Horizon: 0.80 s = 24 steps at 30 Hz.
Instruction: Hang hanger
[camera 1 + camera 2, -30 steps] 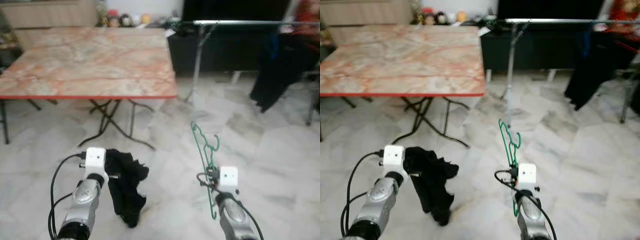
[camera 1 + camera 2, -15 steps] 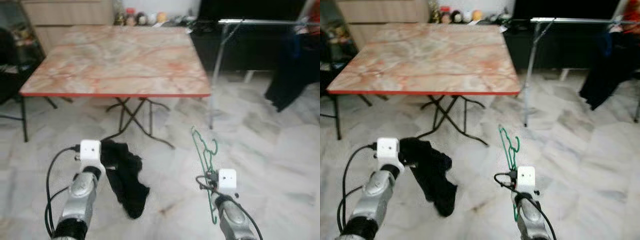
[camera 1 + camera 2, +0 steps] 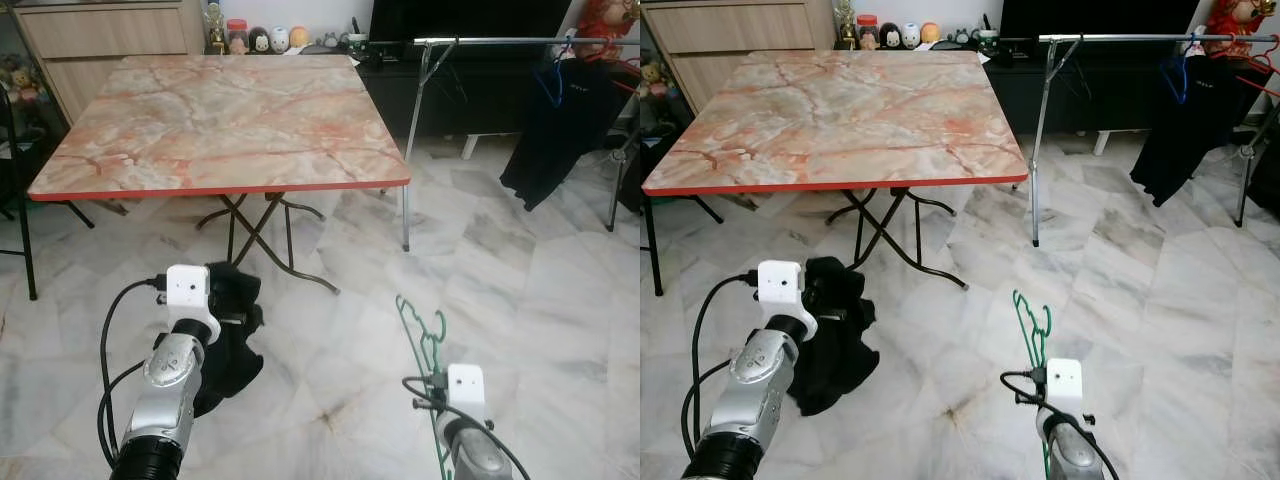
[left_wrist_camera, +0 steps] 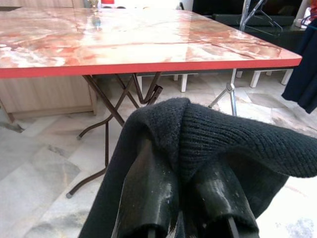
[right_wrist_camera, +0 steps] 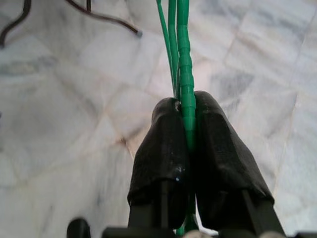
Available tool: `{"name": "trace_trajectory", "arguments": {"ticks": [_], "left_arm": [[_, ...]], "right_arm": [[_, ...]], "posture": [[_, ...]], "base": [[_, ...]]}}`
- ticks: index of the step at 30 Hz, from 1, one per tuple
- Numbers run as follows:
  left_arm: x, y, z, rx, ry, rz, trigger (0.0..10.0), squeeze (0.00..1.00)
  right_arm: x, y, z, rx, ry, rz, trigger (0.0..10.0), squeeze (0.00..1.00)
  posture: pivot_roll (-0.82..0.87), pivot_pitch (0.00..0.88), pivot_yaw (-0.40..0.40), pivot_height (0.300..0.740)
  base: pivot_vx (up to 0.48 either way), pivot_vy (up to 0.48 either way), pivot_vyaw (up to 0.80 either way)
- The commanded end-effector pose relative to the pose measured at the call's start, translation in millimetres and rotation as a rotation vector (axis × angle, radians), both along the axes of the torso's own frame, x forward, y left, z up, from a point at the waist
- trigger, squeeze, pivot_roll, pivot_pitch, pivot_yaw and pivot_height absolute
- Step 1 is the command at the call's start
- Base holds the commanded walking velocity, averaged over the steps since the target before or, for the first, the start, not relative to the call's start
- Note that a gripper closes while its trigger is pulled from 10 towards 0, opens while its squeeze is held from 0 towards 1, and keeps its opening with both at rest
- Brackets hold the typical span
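Note:
A thin green hanger [image 3: 422, 340] stands up from my right gripper [image 5: 187, 116], whose black fingers [image 5: 165, 144] are shut on its wire above the marble floor. My left gripper [image 4: 185, 183] is shut on a black knitted garment [image 3: 225, 340] that droops over its fingers, low at the front left. A silver clothes rail [image 3: 520, 41] runs across the far right, with a dark garment [image 3: 555, 125] hanging from it on a blue hanger [image 3: 555, 80].
A marble-topped folding table [image 3: 225, 120] with a red edge stands ahead on the left, its crossed legs [image 3: 262, 235] underneath. A rail upright [image 3: 410, 150] stands just right of the table. A wooden cabinet [image 3: 110, 40] and a dark TV unit [image 3: 470, 90] line the back wall.
The camera has shifted and sharpened, so the table and rail sit differently in the picture. The black garment hangs closer and shorter beside my left arm. Both grips are unchanged.

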<state>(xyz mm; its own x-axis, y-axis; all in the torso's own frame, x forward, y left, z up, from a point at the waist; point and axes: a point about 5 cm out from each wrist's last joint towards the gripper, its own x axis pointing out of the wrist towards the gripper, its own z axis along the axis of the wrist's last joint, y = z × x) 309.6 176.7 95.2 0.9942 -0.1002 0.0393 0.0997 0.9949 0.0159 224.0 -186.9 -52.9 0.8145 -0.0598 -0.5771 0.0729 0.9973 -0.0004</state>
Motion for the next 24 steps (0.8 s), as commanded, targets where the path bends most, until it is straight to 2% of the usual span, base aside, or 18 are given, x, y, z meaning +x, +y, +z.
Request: {"name": "trace_trajectory", "arguments": {"ticks": [1,5,14,24], "left_arm": [[0.0,-2.4,7,-0.009,-0.021,-0.011,10.0,0.00],[-1.3,-3.3,7,-0.012,-0.015,-0.008,10.0,0.00],[-0.3,-4.7,11,-0.013,-0.017,-0.008,10.0,0.00],[8.3,-2.8,36,-0.011,-0.085,-0.009,10.0,0.00]], "right_arm": [[-3.6,-0.8,-3,-0.007,0.025,0.001,10.0,0.00],[-13.0,-1.0,-9,-0.004,0.064,0.000,10.0,0.00],[-18.0,2.6,-13,-0.014,0.085,0.032,10.0,0.00],[-24.8,6.2,-18,-0.015,0.122,0.049,10.0,0.00]], "posture": [[-0.02,0.000,-0.021,0.740],[-0.02,0.000,-0.021,0.740],[-0.02,0.000,-0.018,0.740],[-0.02,0.000,-0.022,0.740]], "base": [[0.307,0.000,0.00],[0.322,0.000,0.00],[0.380,0.000,0.00],[0.411,0.000,0.00]]}}
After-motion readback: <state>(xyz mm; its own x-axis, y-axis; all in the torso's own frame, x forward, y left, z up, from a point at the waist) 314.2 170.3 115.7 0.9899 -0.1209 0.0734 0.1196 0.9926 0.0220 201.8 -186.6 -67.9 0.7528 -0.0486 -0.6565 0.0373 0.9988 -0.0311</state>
